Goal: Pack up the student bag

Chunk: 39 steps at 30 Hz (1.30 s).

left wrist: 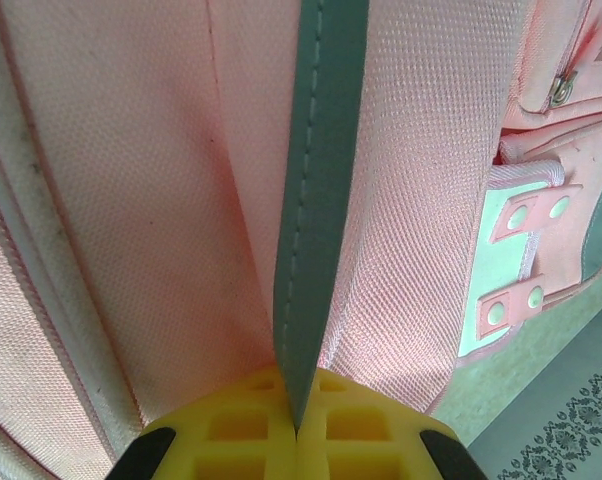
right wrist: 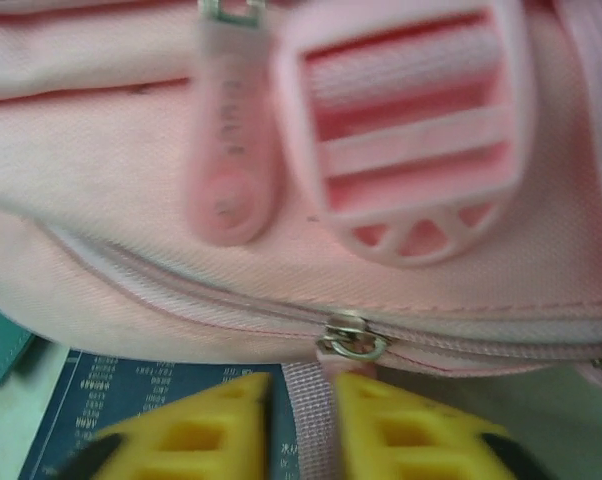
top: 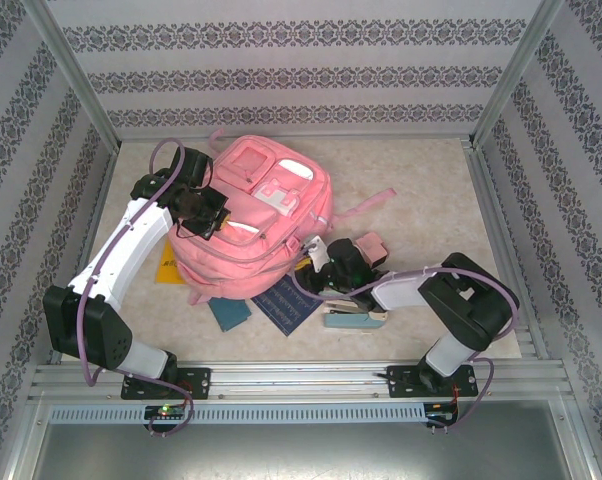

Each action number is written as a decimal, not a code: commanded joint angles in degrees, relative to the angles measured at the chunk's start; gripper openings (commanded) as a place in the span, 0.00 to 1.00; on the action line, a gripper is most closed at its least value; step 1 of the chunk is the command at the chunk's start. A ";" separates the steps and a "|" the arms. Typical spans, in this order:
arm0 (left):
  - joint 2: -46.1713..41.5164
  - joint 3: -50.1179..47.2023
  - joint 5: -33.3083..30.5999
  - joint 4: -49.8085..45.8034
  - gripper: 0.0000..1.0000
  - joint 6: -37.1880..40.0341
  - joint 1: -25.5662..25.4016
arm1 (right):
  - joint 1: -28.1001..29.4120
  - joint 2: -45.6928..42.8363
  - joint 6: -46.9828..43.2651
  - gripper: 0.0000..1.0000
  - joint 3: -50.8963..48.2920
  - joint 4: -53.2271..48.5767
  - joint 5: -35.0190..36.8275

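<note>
Student bag: the pink student bag (top: 253, 240) lies flat on the surface (top: 431, 190) between the two grippers, front pockets up.
Left gripper: the left gripper (left wrist: 296, 428) is at the bag's left flank. Its jaws are pressed together on the grey trim strip (left wrist: 321, 200), which runs straight away from the tips with pink fabric folding off on both sides.
Right gripper: the right gripper (right wrist: 303, 425) is at the bag's near right corner. The pink zip pull (right wrist: 307, 395) hangs between its yellow jaws from the metal slider (right wrist: 353, 340) just above the tips. The wrist view is blurred, but the jaws are still apart, so the pinch is not made yet.
Step in hand: probably opening a zip so the bag can be filled.
Doing it well: the left jaws should hold the trim taut as an anchor. The right jaws should draw the pull along the zip line rather than away from the fabric, gripping close to the slider so the tab cannot slide out.
Above the right jaws: a strap buckle (right wrist: 411, 150) and a second pull tab (right wrist: 229, 150) sit apart from the tips and could snag a sideways sweep.
Below the right jaws: a dark blue printed booklet (right wrist: 131, 400) lies partly under the bag's edge, so a dragged bag may shift it.
Open room: bare surface lies beyond and to the outer side of the right jaws. The patterned side wall (top: 41, 150) stands near the left arm's outer side, so there is less room there.
</note>
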 commanded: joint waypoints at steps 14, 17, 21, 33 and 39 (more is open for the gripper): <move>-2.93 4.27 2.62 5.83 0.00 -2.58 0.65 | 1.78 2.88 -10.15 0.43 -4.77 15.85 10.06; -2.95 4.32 2.91 6.21 0.00 -2.92 0.64 | 1.79 5.19 -8.93 0.42 -4.29 17.94 10.88; -2.92 4.24 3.30 6.75 0.00 -3.35 0.65 | 1.79 7.41 -7.45 0.37 -3.03 19.48 10.67; -3.24 2.00 3.88 8.59 0.00 -4.41 0.72 | 1.85 7.05 -6.81 0.09 -3.57 20.55 10.79; -2.55 1.55 3.45 9.29 0.00 -4.33 0.65 | 1.81 3.54 -8.15 0.02 -7.10 19.79 9.29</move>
